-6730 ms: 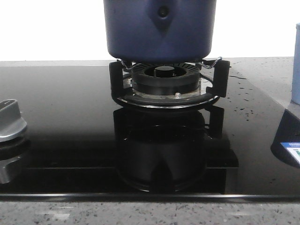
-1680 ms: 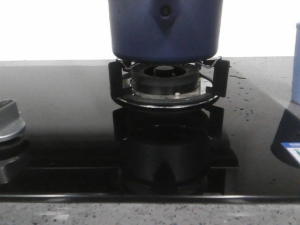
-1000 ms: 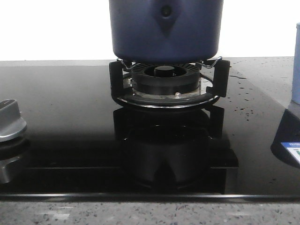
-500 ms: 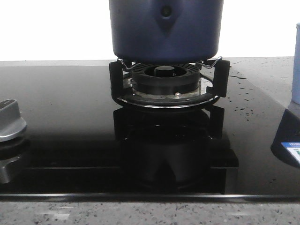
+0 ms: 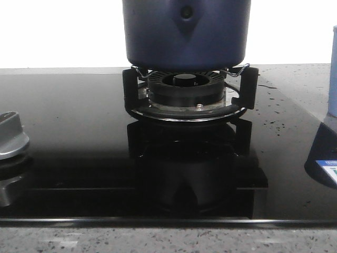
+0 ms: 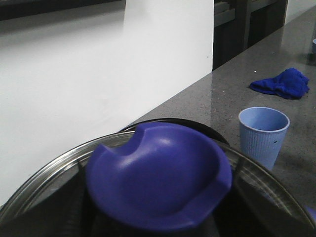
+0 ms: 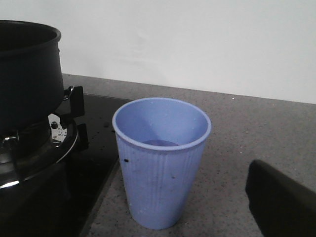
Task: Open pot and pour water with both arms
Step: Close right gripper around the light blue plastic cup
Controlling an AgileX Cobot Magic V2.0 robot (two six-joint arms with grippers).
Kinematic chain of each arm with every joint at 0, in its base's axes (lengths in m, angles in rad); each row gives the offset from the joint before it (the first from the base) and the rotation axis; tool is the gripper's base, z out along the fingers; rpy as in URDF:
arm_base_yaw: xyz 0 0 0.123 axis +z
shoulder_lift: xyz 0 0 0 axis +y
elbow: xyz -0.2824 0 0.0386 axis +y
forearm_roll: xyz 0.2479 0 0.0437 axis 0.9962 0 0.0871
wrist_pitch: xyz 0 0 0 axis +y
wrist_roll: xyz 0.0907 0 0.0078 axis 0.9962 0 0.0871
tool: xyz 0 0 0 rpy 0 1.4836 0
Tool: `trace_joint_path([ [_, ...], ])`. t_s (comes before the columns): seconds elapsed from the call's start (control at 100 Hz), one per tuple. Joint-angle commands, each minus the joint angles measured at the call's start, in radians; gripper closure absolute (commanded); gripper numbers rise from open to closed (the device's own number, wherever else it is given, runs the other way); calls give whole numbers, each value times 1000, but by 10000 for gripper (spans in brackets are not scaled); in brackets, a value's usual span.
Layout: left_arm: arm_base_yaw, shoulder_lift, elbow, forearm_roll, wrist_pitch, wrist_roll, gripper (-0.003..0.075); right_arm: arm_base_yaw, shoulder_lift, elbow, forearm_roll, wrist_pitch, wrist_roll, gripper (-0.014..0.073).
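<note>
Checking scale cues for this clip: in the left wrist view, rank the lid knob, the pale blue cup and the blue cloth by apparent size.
1. Lid knob, largest, though it sits nearest the camera.
2. Pale blue cup.
3. Blue cloth, smallest, but farthest away, so its true size is unsure.

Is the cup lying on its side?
No. In the right wrist view the cup stands upright on the counter, open mouth up, beside the stove.
</note>
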Motion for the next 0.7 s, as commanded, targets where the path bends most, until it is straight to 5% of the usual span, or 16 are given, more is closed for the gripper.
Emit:
trace_joint_path([
  [0.0,2,-27,-33,-88,-18,-7,415,0,75,-30,26,-119,-1,-44],
  [0.69,2,-27,-33,-90,-18,-7,415,0,371,-34,60,-365,-1,-43],
])
